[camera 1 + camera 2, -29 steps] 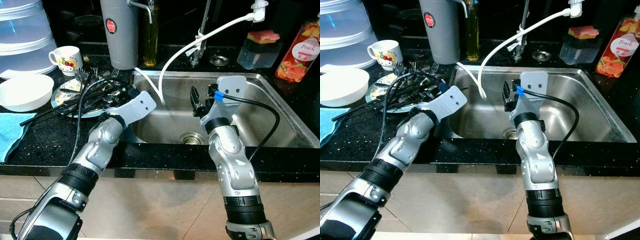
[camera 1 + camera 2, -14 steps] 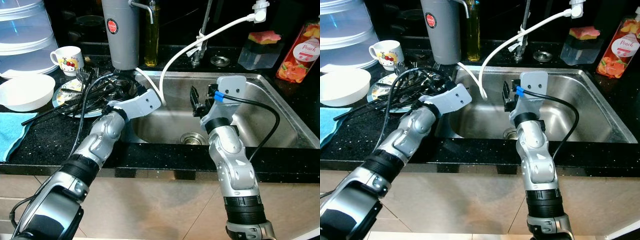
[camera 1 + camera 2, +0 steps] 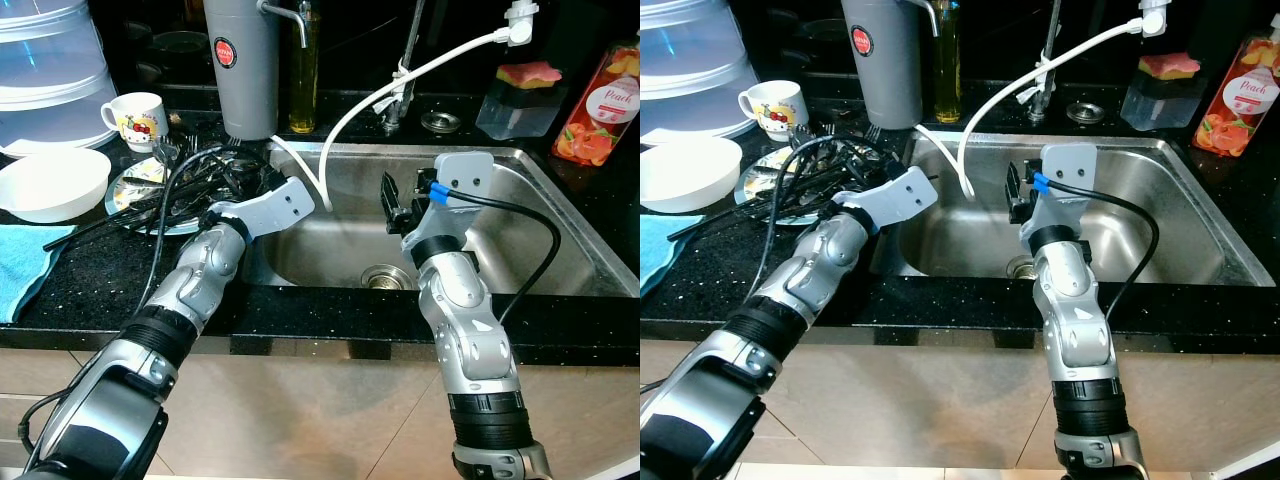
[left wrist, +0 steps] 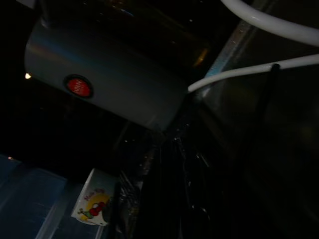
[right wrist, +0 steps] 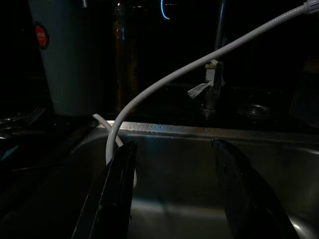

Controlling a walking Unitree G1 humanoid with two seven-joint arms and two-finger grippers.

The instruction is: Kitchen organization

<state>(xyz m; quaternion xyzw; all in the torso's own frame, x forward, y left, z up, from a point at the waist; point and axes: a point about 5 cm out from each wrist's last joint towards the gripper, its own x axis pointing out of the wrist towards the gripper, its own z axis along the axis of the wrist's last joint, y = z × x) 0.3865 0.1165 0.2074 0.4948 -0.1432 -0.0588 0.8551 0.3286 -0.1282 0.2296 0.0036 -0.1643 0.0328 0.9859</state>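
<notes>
Black speckled stone counter (image 3: pixel 90 285) w/ a steel sink (image 3: pixel 560 230) at its right. Near the counter's back-left edge, a round plate heaped w/ dark forks and utensils (image 3: pixel 185 190), beside a white cartoon mug (image 3: pixel 133 117) and a white bowl (image 3: pixel 50 183). Left gripper (image 3: pixel 262 182) reaches over the sink's left rim toward the heap; can't tell if its claw is spread. Right gripper (image 5: pixel 174 199) hangs above the sink, claw spread, holding nothing. Step looks like approach to the utensils; next calls for lowering onto one piece & pinching it.

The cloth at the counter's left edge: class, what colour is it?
Light blue. The cloth shows best in the left eye view.
</notes>
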